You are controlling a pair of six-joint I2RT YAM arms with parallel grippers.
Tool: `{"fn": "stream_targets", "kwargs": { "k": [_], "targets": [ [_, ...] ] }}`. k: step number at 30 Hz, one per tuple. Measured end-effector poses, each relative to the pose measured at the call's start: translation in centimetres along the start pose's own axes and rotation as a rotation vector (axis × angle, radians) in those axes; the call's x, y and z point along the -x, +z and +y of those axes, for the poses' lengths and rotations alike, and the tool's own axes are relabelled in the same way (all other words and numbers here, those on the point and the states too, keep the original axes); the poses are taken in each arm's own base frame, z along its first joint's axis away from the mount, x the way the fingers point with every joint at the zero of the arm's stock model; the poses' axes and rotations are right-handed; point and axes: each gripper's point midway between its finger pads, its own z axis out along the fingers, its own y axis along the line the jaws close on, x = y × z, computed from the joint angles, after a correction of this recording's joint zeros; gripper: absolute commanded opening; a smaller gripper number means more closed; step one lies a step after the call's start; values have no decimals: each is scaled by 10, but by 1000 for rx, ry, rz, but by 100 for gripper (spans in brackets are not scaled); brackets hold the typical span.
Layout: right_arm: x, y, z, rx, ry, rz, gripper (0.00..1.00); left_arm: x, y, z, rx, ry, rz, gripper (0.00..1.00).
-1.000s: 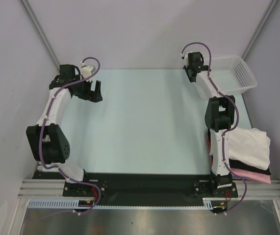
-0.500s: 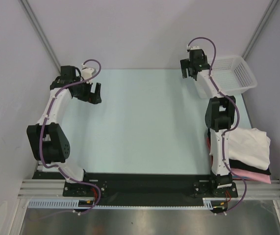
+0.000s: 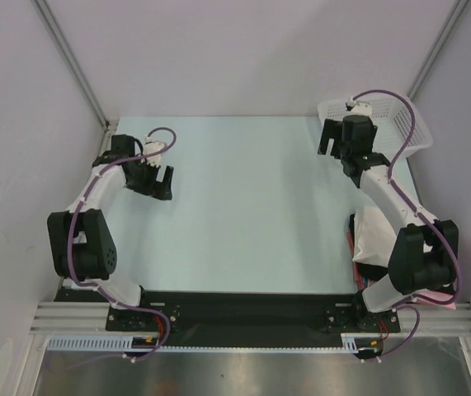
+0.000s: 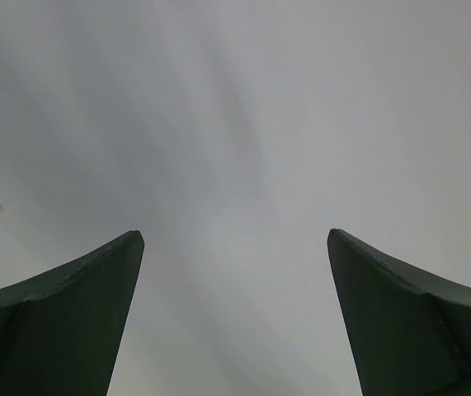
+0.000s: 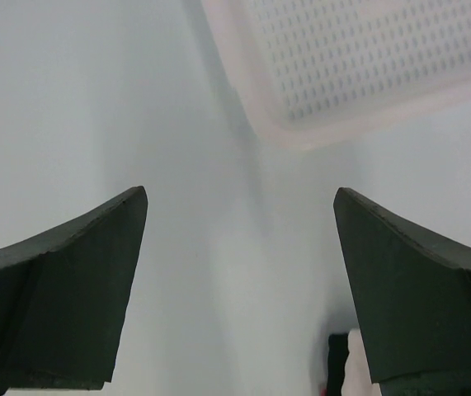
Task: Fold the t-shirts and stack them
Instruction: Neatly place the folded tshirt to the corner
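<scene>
Lost most of t-shirts (image 3: 373, 235) behind right arm, possibly three | counted one basket (image 3: 415, 134) | found left gripper (image 3: 162, 183), right gripper (image 3: 327, 139) spread wide, empty.

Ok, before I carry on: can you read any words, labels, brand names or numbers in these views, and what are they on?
None: no readable text in any view.
On the basket: plain white mesh, no label showing.
On the white t-shirt: no print or tag on the part in view.
On the table: no marks that read as text.
</scene>
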Motion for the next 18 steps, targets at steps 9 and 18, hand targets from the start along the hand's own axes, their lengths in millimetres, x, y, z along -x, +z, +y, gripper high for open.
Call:
{"fn": "stream_targets", "kwargs": {
  "k": [9,18],
  "targets": [
    [-76,-21,-9,-3,20,109,100,-18,-11,-8,24,19,-18,99],
    [-56,-35,-3,56,61,-1,100,-23,-15,-9,40,32,-28,99]
  ]
}}
